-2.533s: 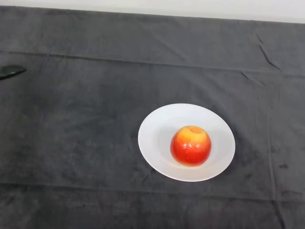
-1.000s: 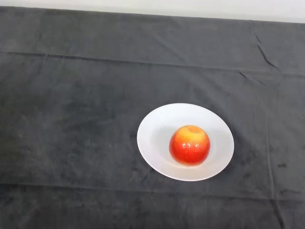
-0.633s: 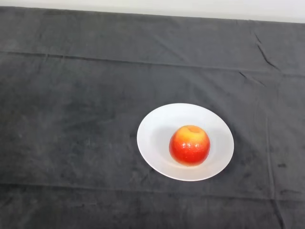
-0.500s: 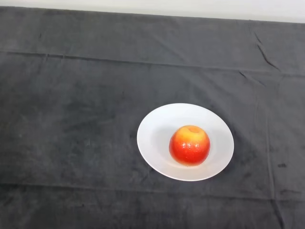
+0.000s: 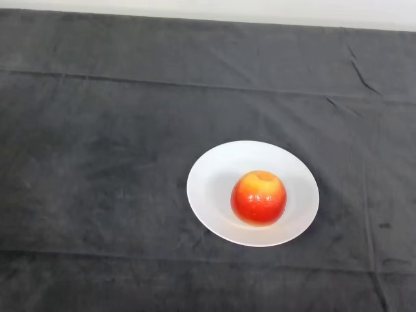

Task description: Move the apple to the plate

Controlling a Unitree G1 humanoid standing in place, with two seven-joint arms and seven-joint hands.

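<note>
apple (image 5: pixel 259 197) sits on the plate (image 5: pixel 214 175), slightly toward the plate's near-right side, resting upright with the stem dimple facing up. Skin is red low down, fading to yellow-orange around the top. Plate is white, round, shallow, rim visible all the way around the apple. It lies flat on the dark cloth (image 5: pixel 97 162) covering the table, right of the table's middle and closer to the near edge than the far edge. Cloth shows a long crease running parallel to the far edge and a few short wrinkles toward the far right corner. Pale strip of background shows beyond the far edge. Hand state: cannot tell, no part of the arm or hand shows in the head view.
</note>
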